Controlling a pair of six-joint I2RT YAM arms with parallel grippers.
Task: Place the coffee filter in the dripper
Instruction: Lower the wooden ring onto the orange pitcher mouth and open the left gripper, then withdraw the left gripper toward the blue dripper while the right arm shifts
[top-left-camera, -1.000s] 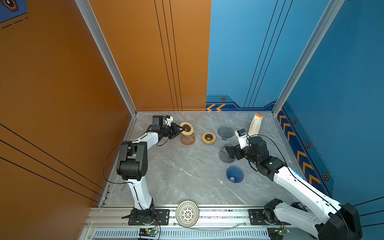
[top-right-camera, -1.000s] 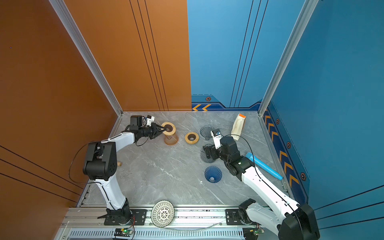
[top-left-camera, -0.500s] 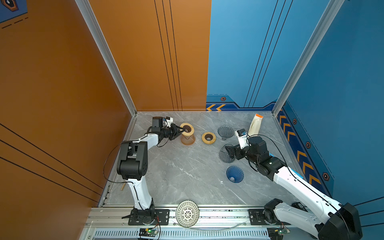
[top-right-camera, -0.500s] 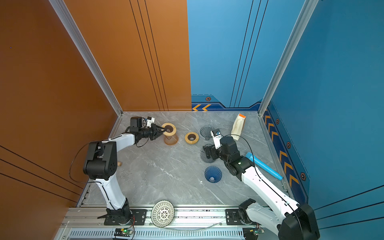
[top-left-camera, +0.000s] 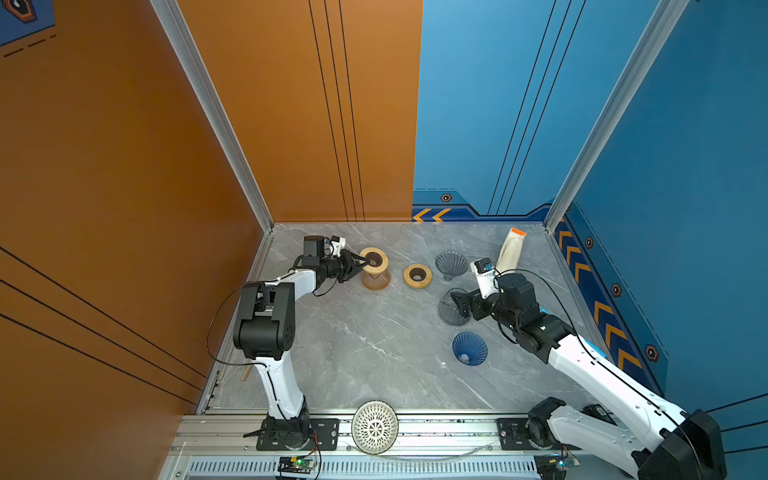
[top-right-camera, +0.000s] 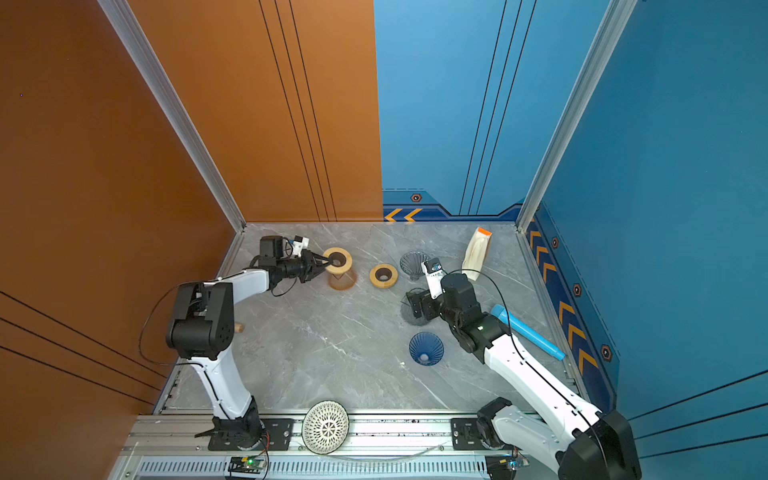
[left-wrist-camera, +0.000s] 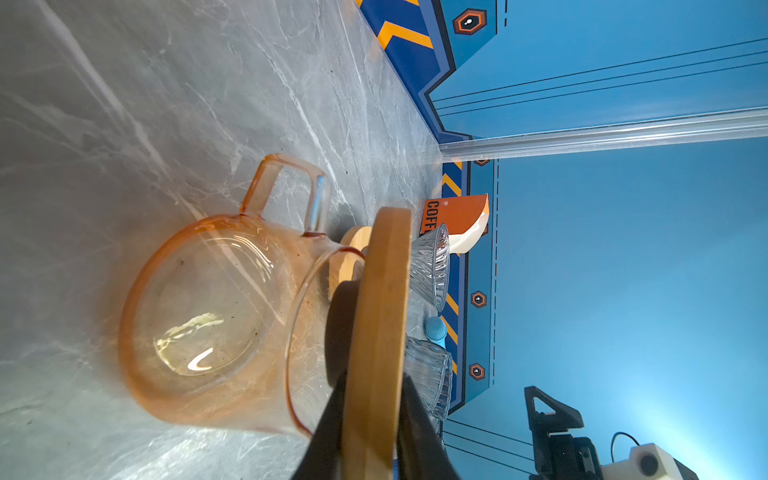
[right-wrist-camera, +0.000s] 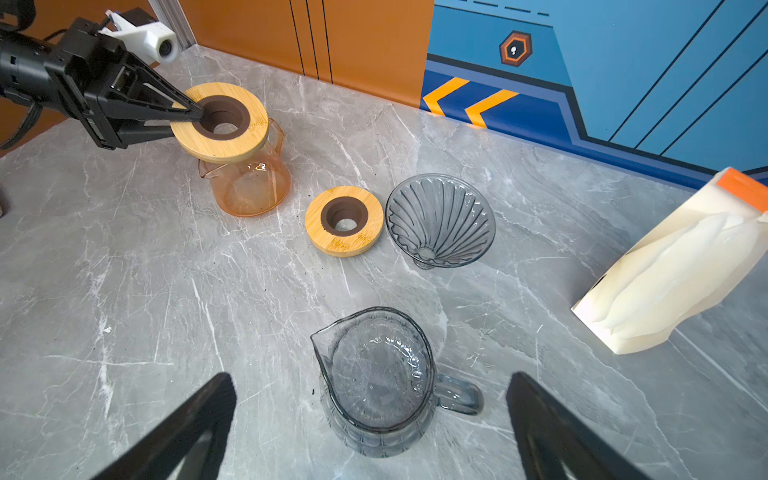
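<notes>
Found right gripper (top-left-camera: 460, 305) spread wide, holding nothing, poised over grey carafe (right-wrist-camera: 376, 382). Logged filter pack (right-wrist-camera: 673, 266) behind and right of grey carafe, well apart, untouched. Spotted clear ribbed dripper (right-wrist-camera: 440, 220) just behind grey carafe, spare ring (right-wrist-camera: 345, 245) beside it. Far behind-left of grey carafe: left gripper (right-wrist-camera: 195, 114) nearly closed, pinching wooden ring (right-wrist-camera: 249, 137) atop amber carafe (right-wrist-camera: 249, 187).

Robot lab cell: printed wall panels (top-left-camera: 291, 124)
</notes>
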